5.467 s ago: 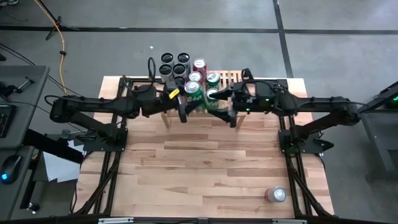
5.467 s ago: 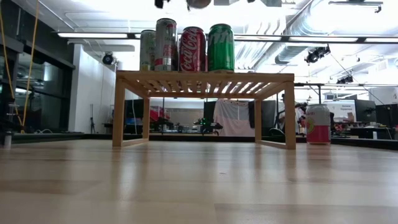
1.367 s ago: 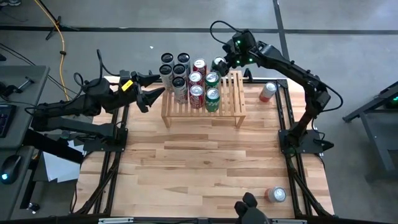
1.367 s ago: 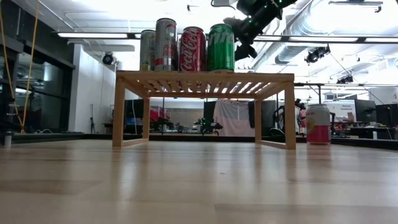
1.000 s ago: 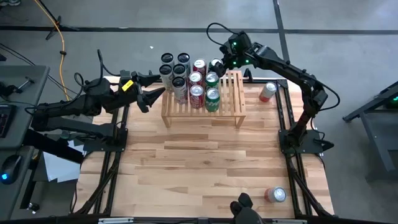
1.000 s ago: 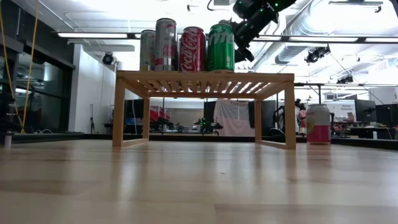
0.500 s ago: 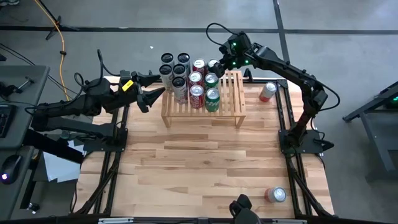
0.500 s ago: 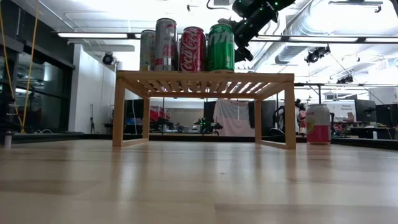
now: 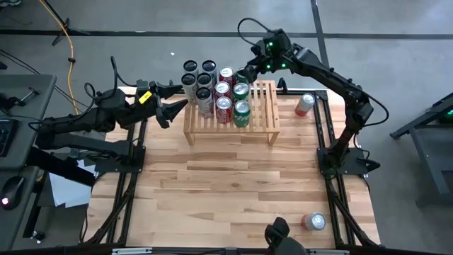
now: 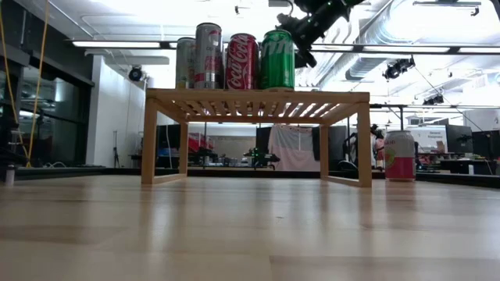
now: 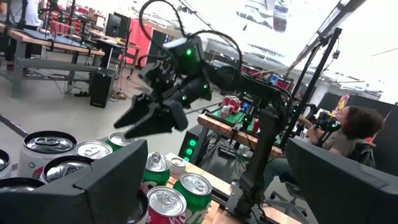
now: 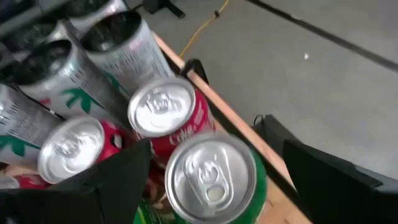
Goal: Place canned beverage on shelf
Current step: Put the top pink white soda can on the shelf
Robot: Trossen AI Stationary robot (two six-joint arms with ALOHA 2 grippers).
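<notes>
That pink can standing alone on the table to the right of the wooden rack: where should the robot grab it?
Probably around the middle of its side wall, coming from above. The pink can stands upright on the table beside the shelf, with nothing against it, so the fingers could straddle its round body.

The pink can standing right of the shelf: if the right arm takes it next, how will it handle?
The pink can is tall, narrow and upright on the table, so a sideways nudge could probably tip it, and then it may roll. Its smooth round wall looks somewhat slippery. The open right tool would likely need a centred, square grip.
</notes>
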